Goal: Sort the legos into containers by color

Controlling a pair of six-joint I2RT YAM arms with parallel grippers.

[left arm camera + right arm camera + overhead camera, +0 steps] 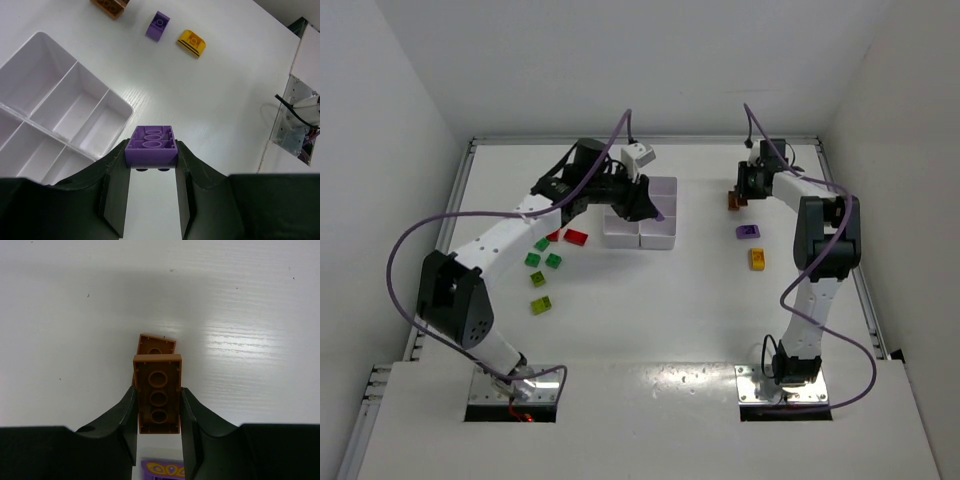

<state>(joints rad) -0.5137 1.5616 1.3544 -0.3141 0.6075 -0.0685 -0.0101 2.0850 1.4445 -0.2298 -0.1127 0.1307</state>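
1. The left gripper (151,157) is clamped on 1 purple brick (150,144) at the right edge of the 1 white 6-compartment tray (666,188).
2. The right gripper (158,399) pinches 1 orange-brown brick (158,390) at far right, with 1 second orange-brown brick (156,344) just beyond.
3. Near those lie 1 loose purple brick (748,231) and 1 yellow brick (757,258).
4. Left of the tray lie 2 red bricks (576,237), 3 green bricks (553,261) and 2 lime-yellow bricks (541,305).

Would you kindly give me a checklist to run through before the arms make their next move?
1. Grip of left hand on purple brick: ok, clamped.
2. That brick above a compartment of the tray: cannot tell; it appears just off the corner.
3. Visible compartments empty: ok.
4. Grip of right hand on orange-brown brick: ok.
5. Whether second orange-brown brick is free of the held one: cannot tell; they overlap.
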